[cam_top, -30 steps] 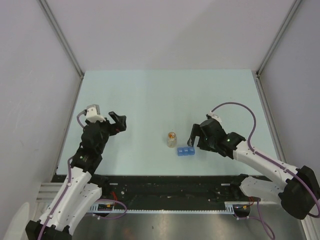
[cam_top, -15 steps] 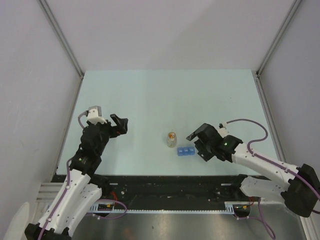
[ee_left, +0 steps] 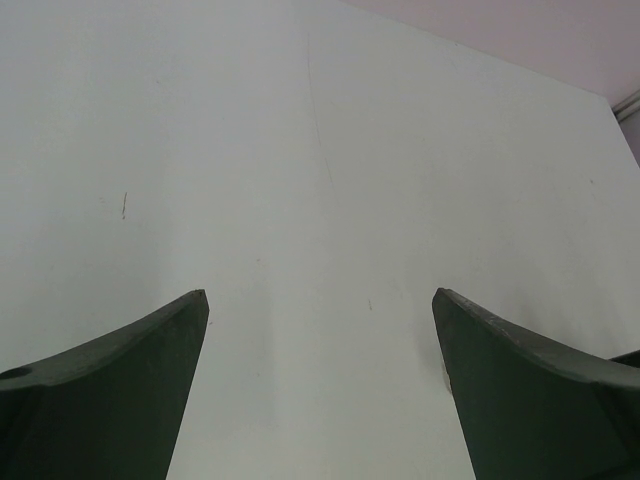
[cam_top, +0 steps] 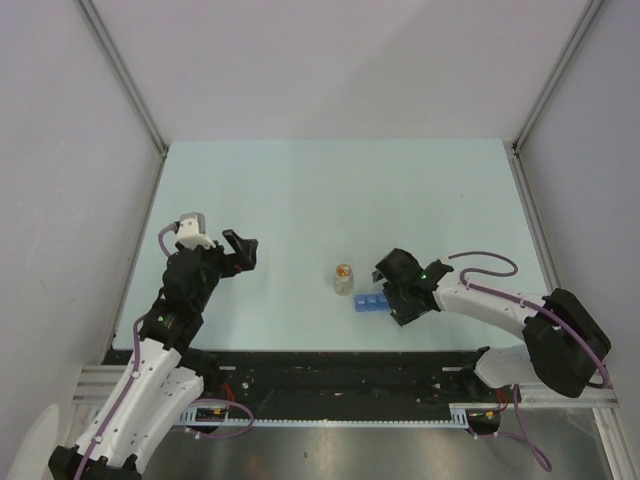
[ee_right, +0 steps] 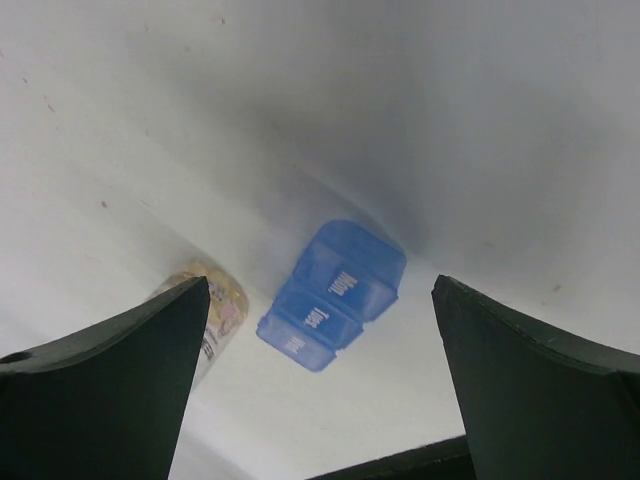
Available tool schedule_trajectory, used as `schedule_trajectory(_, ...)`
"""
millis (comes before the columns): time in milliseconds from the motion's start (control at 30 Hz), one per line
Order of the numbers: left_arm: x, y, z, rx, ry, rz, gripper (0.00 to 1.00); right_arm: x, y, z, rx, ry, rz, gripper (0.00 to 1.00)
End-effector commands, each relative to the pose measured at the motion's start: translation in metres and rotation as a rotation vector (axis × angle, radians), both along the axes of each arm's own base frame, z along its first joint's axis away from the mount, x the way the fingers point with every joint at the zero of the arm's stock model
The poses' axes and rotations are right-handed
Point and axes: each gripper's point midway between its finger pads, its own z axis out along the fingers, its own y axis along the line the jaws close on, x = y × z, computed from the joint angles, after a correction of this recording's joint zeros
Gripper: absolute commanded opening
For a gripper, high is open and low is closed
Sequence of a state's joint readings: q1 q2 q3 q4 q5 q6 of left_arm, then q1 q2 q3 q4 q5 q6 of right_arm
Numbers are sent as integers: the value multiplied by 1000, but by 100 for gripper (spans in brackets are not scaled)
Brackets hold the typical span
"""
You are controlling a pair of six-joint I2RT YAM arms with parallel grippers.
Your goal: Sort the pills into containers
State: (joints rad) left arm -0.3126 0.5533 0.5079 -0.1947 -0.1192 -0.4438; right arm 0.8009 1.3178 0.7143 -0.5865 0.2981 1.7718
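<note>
Right gripper (cam_top: pixel 390 292): your jaws are spread wide and hold nothing, right of the small clear tan-topped bottle (cam_top: pixel 343 279).
Left gripper (cam_top: pixel 240 250): also spread and empty, well left of that bottle.
Pill box (cam_top: pixel 371 303): a translucent blue plastic three-compartment strip, just beside the bottle on its near-right; the lids look shut.
Long axis: it runs rightward from the bottle, and its far end faces your right gripper.
Risk: the light strip may skid under one finger and knock the bottle over, so come in squarely.

Small bottle (ee_right: pixel 228 300) half behind the right jaws, label probably unreadable.
</note>
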Motion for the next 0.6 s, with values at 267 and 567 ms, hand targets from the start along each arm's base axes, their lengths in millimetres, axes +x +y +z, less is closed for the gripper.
schedule_trajectory(267, -1, -4, 12, -1, -19, -18, 100, 22, 19, -15, 81, 21, -38, 78)
schedule_trajectory(567, -1, -2, 9, 5, -10, -12, 100, 20, 23, -19, 72, 27, 17, 34)
